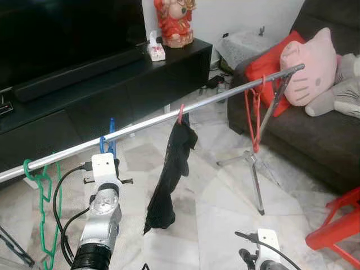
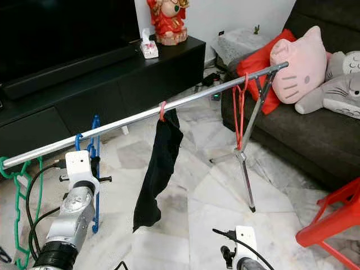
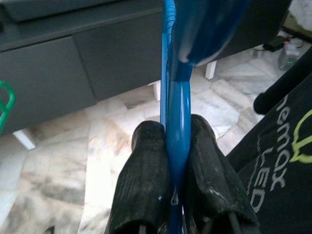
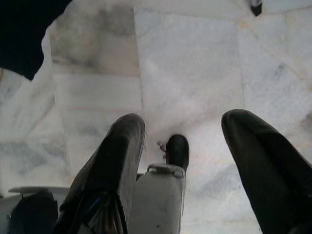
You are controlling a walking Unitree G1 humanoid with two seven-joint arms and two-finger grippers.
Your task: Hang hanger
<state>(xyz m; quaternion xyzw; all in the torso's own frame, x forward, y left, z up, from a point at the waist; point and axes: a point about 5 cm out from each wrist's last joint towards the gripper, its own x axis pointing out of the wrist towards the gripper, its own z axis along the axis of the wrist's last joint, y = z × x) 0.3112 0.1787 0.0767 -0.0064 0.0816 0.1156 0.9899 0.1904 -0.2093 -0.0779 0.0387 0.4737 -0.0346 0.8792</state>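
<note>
Hook of blue hanger [image 2: 94,147] sits at rail [image 2: 185,101]; left gripper [image 3: 176,146], clamped on it, should seat hook fully before releasing.

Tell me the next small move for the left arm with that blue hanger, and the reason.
Probably open the left gripper and draw it back. Its black fingers are clamped on the blue plastic hanger, whose hook already appears to sit over the long silver metal rail, between the green plastic hanger and the dark hanging garment. The right gripper is open, low over the marble floor.
</note>
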